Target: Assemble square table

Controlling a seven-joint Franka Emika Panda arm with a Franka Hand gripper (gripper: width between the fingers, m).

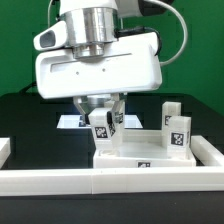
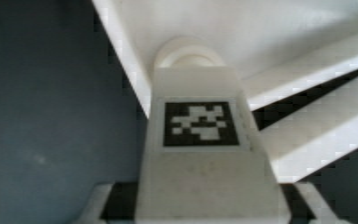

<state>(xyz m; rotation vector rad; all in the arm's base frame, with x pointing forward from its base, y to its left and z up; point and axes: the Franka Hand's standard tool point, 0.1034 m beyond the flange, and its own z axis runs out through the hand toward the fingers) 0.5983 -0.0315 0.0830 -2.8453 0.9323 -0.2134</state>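
My gripper is shut on a white blocky table leg with a black-and-white tag. It holds the leg upright at the corner of the white square tabletop on the exterior view's left. In the wrist view the leg fills the middle between my fingers, with the gripper closed on its sides. The tabletop's rim runs beside it. Another tagged leg stands at the tabletop's corner on the exterior view's right, and one more leg stands behind that. The held leg's lower end is hidden.
A long low white border wall runs along the front, with side pieces on the exterior view's left and right. The marker board lies behind the gripper on the black table.
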